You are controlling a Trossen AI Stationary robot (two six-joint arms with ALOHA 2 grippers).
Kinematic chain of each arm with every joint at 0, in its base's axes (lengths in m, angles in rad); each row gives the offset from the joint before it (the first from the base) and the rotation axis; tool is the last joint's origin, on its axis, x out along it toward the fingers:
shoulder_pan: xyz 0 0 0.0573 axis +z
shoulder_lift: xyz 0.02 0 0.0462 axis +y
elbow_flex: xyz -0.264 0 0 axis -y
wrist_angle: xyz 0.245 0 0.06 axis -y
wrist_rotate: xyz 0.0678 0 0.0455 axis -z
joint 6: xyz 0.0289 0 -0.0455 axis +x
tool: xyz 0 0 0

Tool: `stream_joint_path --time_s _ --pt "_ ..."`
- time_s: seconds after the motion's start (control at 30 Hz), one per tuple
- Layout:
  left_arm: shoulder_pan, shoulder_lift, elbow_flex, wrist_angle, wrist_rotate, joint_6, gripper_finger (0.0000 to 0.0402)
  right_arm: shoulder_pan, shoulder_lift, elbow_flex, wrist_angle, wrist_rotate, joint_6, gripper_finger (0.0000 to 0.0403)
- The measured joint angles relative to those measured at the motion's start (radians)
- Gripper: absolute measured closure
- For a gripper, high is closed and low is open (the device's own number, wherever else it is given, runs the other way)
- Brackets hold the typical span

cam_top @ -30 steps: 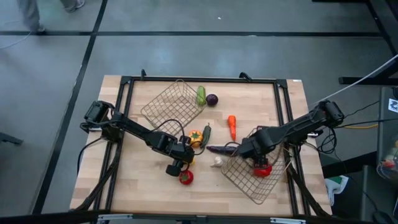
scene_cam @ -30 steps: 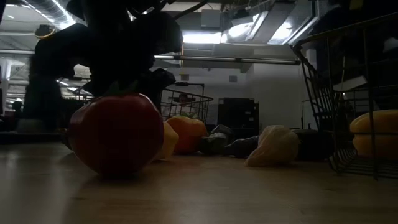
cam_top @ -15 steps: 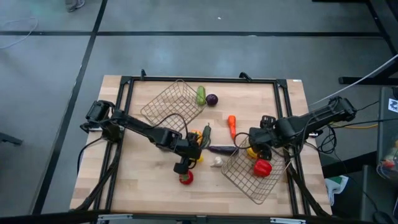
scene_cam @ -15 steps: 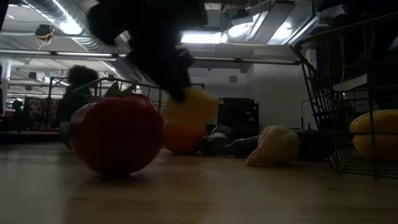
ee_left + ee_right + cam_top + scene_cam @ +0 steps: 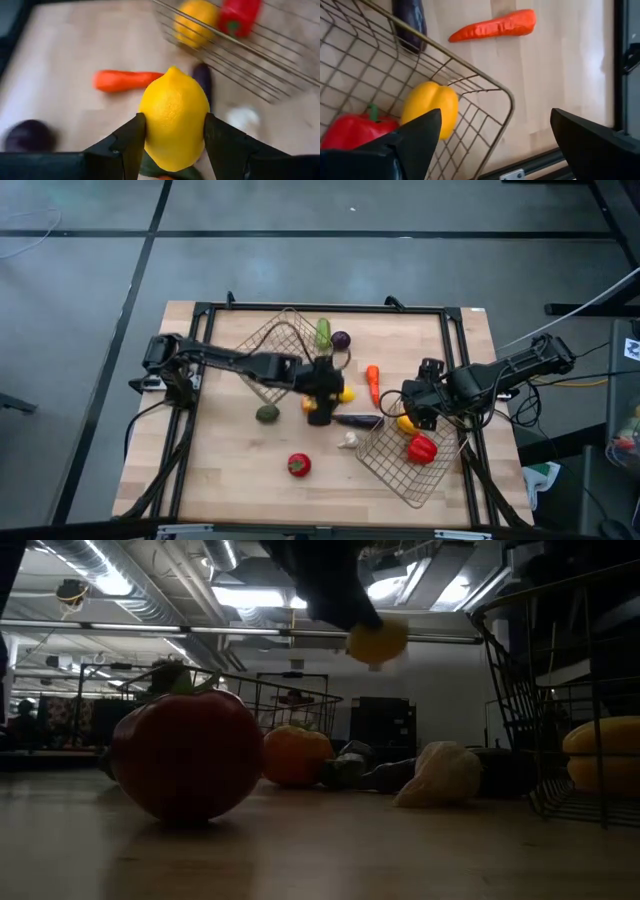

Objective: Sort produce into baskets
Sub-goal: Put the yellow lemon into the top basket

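Observation:
My left gripper (image 5: 330, 394) is shut on a yellow lemon (image 5: 174, 117) in the air above the table's middle; the lemon also shows in the low view (image 5: 377, 640). My right gripper (image 5: 412, 410) is open and empty above the far corner of the right wire basket (image 5: 410, 470). A yellow pepper (image 5: 430, 112) and a red pepper (image 5: 350, 132) lie in that basket. The left basket (image 5: 272, 345) stands at the far left. A carrot (image 5: 373, 383), an aubergine (image 5: 357, 421), a garlic (image 5: 348, 441), a tomato (image 5: 298, 465) and an avocado (image 5: 267, 413) lie on the table. My left gripper pinches the lemon's two opposite sides (image 5: 146, 125) at its widest part between its two fingers (image 5: 125, 145). The lemon's pointed end (image 5: 172, 70) faces away from the wrist. The lemon is lifted clear of the table, with the gripper above it.
A cucumber (image 5: 323, 333) and a purple onion (image 5: 341, 340) lie beside the left basket's far right corner. An orange pepper (image 5: 298, 755) sits under my left gripper. A black frame (image 5: 330, 308) runs around the tabletop. The near left of the table holds only the tomato.
My left gripper has taken the lemon from beside the tomato, lifted it clear and carried it up and toward the far right. The avocado now shows where the arm stood. My right gripper has risen out of the right basket toward its far corner, leaving the red pepper inside.

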Motion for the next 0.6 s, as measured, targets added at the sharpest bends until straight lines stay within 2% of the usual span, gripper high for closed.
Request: stream_joint_path --time_s 0.2,0.6 --pt "0.117 -0.001 0.082 -0.107 -0.044 0.000 0.0219 0.000 0.000 0.000 0.000 0.025 -0.032 0.0033" --pt "0.297 -0.008 0.148 -0.472 -0.046 -0.006 0.0219 -0.031 0.000 0.000 0.029 0.075 -0.153 0.0033"
